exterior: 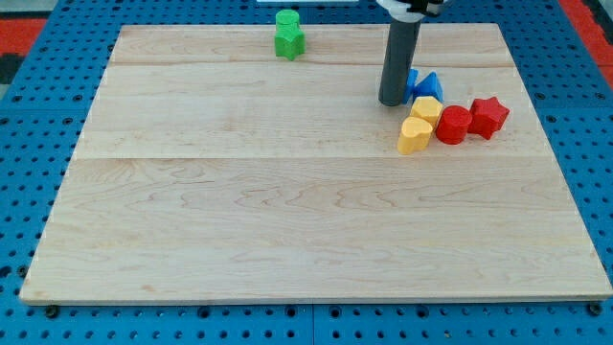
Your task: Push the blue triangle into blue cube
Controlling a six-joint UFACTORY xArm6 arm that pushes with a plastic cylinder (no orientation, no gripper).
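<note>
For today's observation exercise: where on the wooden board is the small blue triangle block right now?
The small blue triangle block sits near the wooden board's upper right in the camera view, just right of my tip and directly above the yellow block.

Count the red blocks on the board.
2. A red round block and a red star sit side by side at the view's right, right of my tip. The rod may hide others.
</note>
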